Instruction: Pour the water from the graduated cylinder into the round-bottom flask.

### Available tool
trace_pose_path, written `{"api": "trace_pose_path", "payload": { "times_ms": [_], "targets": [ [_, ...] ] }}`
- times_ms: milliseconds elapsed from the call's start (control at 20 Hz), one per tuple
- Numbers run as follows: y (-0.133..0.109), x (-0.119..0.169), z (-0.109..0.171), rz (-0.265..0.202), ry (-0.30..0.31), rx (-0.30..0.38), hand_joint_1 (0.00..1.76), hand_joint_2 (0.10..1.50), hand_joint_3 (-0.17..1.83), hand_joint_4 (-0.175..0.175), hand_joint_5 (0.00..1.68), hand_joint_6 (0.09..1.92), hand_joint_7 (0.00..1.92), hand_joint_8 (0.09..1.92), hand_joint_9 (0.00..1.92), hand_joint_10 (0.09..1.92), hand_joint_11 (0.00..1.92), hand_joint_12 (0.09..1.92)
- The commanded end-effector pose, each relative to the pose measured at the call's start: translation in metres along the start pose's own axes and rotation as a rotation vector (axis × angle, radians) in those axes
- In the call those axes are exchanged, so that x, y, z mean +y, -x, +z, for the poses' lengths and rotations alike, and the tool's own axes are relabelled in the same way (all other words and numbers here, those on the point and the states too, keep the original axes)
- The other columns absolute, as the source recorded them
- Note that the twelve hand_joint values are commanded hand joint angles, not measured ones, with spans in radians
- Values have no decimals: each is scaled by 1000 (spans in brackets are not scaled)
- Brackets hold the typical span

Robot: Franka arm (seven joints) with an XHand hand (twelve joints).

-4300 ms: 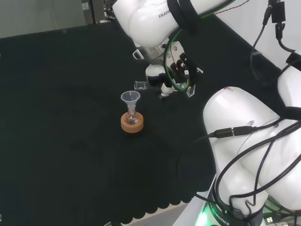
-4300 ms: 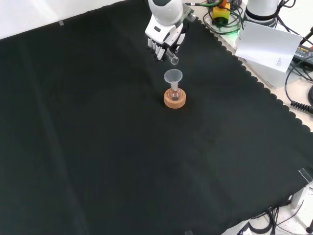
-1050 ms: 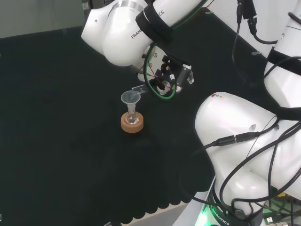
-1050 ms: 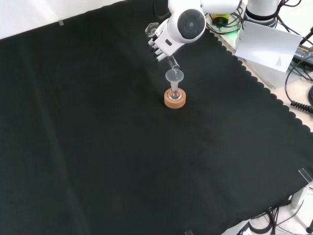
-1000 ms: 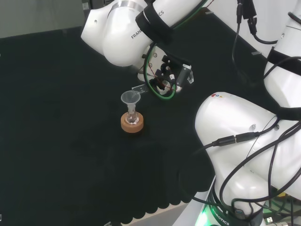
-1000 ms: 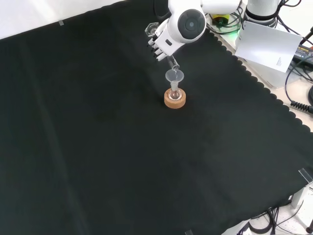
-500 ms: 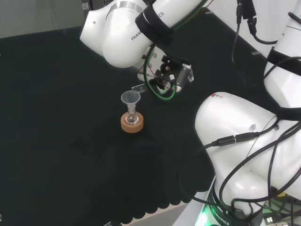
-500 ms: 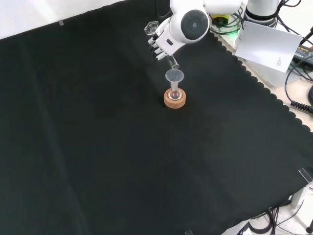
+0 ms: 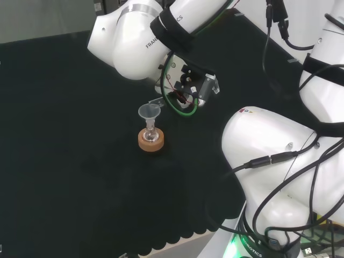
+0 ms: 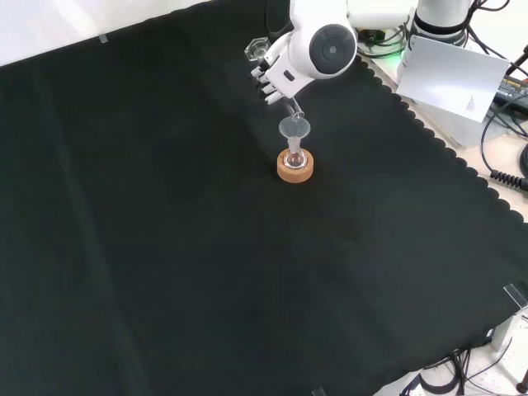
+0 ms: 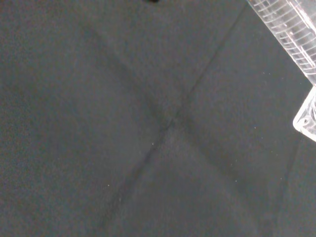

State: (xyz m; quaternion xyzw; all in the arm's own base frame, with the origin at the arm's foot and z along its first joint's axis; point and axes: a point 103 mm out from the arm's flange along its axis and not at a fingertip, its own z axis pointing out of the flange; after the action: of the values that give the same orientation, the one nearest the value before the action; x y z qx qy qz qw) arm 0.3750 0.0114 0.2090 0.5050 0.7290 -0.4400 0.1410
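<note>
in the head view the round-bottom flask (image 9: pixel 151 135) stands in a cork ring (image 9: pixel 150 142) on the black cloth (image 9: pixel 64 107), with a clear funnel (image 9: pixel 149 113) in its neck; the arm's white link (image 9: pixel 134 43) hangs just above and to the right.

in the front view the hand (image 10: pixel 276 76) has its fingers curled round the graduated cylinder (image 10: pixel 290 105), tilted down, mouth just over the funnel's rim.

in the wrist view the cylinder's ribbed clear wall (image 11: pixel 291 29) crosses a corner over creased cloth.
</note>
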Motion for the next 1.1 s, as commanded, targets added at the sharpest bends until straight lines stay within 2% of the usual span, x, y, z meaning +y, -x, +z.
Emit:
{"api": "trace_pose_path", "payload": {
  "times_ms": [50,350,600,850,1000,1100],
  "targets": [
    [3,0,2,2,0,1,1144,1080,142,-175,932,1105,1215,341,1408,87,1190,754],
    [9,-1,7,6,1,5,1144,1078,146,-175,932,1105,1213,342,1407,87,1189,755],
    [5,-2,5,8,30,38,1144,1076,150,-175,933,1105,1212,343,1406,87,1189,755],
    [8,-3,10,11,103,142,1144,1074,153,-175,933,1105,1211,344,1407,87,1189,756],
    [5,-2,9,17,136,172,1144,1074,155,-175,933,1105,1211,344,1407,87,1189,756],
    [8,-1,10,26,159,243,1143,1073,157,-175,933,1106,1211,345,1407,87,1190,756]
  ]
}}
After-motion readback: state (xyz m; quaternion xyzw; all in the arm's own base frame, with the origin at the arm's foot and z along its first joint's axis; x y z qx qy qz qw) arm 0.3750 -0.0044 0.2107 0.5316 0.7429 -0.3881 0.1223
